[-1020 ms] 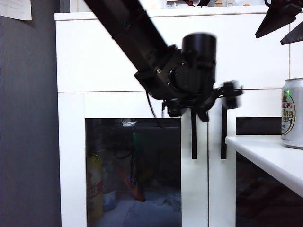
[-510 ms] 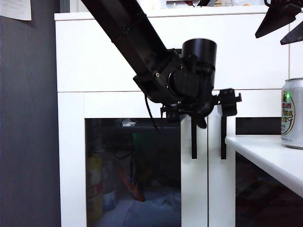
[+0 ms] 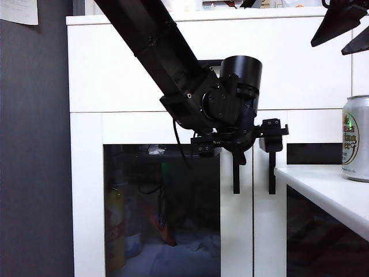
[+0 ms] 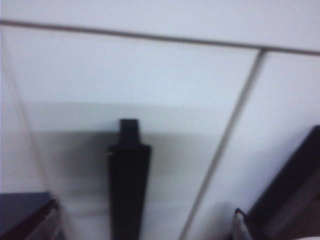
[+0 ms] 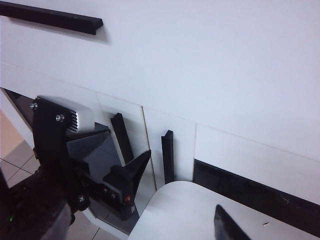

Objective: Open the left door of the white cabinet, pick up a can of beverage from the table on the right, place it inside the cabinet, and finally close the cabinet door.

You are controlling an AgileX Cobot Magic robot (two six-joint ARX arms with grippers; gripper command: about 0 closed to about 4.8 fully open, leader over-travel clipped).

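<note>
Left gripper (image 3: pixel 237 144) has shifted slightly left and steadied since a second ago, jaws spread wide around the vertical black bar handle (image 4: pixel 128 185) of the white-framed dark-glass left door (image 3: pixel 161 202), gripping nothing. Right gripper (image 3: pixel 343 26) hangs high, parted, empty. Silver aluminium beverage can (image 3: pixel 356 138) stands on the plain white table (image 3: pixel 323 190).

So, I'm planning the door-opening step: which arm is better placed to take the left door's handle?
Left. The left gripper hangs open right at the left door's handle, on the shut left door. The right gripper is up high, above the can of beverage.
</note>
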